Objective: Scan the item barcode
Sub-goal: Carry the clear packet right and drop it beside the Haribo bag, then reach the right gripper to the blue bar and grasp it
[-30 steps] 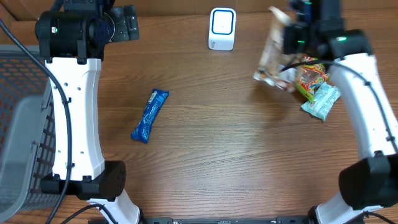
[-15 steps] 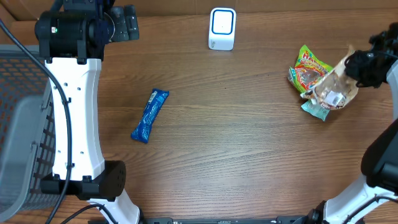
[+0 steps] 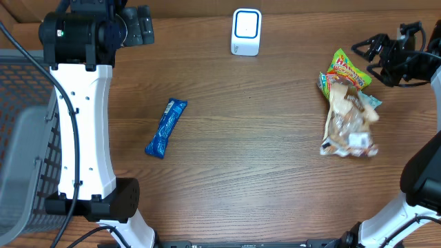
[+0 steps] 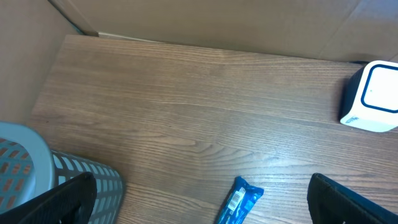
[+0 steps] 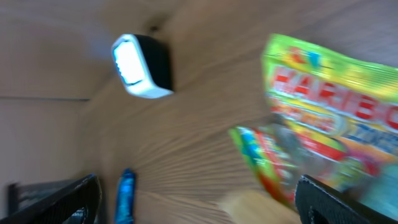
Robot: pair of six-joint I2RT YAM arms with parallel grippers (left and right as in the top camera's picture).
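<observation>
My right gripper (image 3: 381,40) stands spread, its arm cut off at the edge; left gripper (image 4: 199,186) spread too. The clear bag (image 3: 348,124) half-hides perhaps a teal packet (image 3: 373,102).

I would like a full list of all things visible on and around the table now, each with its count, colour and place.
scanner: one, white with a blue face, back centre of the table
snack bar: one, blue, left of centre, lying flat
Haribo bag: one, green and yellow, right side
clear snack bag: one, transparent with beige contents, partly over the Haribo bag
pale green packet: one, mostly hidden beside the clear snack bag
basket: one, grey, far left
table: one, brown wood
left gripper: one, black, open, back left
right gripper: one, black, open and empty, back right
</observation>
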